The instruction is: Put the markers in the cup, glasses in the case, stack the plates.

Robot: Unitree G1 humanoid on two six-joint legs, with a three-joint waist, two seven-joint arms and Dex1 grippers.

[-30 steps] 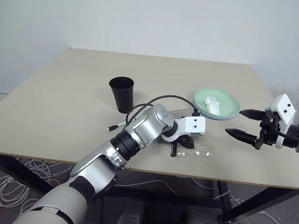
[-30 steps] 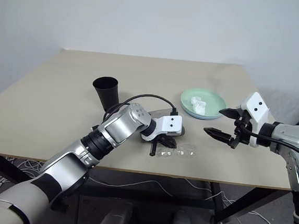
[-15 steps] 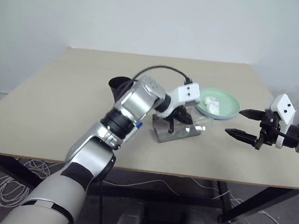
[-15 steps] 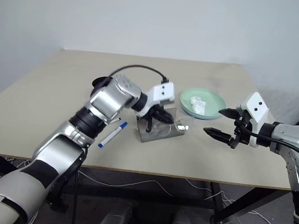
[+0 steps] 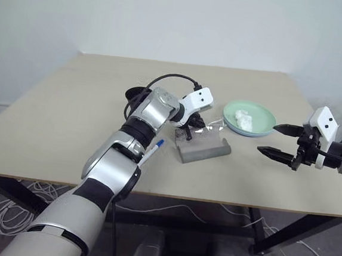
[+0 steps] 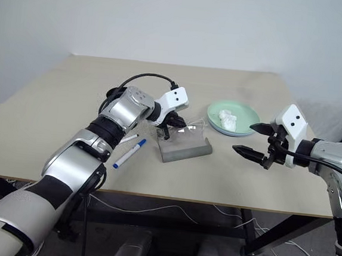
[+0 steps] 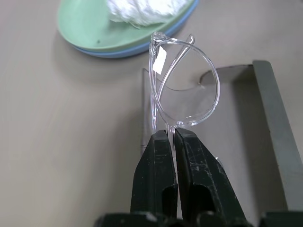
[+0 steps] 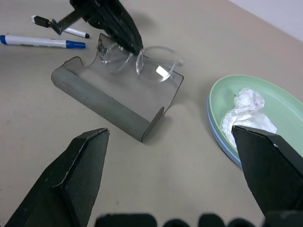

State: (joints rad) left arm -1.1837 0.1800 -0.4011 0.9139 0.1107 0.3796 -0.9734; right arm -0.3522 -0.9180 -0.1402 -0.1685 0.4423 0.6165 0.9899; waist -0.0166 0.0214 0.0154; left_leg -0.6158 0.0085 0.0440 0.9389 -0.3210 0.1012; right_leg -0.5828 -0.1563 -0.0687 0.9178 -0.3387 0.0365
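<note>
My left gripper (image 7: 170, 134) is shut on the clear glasses (image 7: 189, 101), pinching them at the bridge between the lenses. It holds them over the open grey case (image 5: 202, 149), close to its raised translucent lid (image 8: 137, 87). The right gripper (image 5: 266, 139) hangs open and empty, to the right of the case. A mint green plate (image 5: 259, 118) sits on a light blue plate (image 7: 118, 51), whose edge shows beneath it. The blue-capped marker (image 6: 128, 153) and black-capped marker (image 6: 128, 139) lie on the table left of the case. My left arm largely hides the black cup (image 5: 137, 93).
A crumpled white tissue (image 5: 242, 118) lies on the green plate. The beige table (image 5: 69, 125) has bare room at its back and left. A black cable (image 5: 169, 80) loops above my left wrist. The table's front edge runs just past the markers.
My left gripper has lifted the glasses off the table near the front edge and carried them back over the case, uncovering the case and the markers. The right arm has stayed still.
</note>
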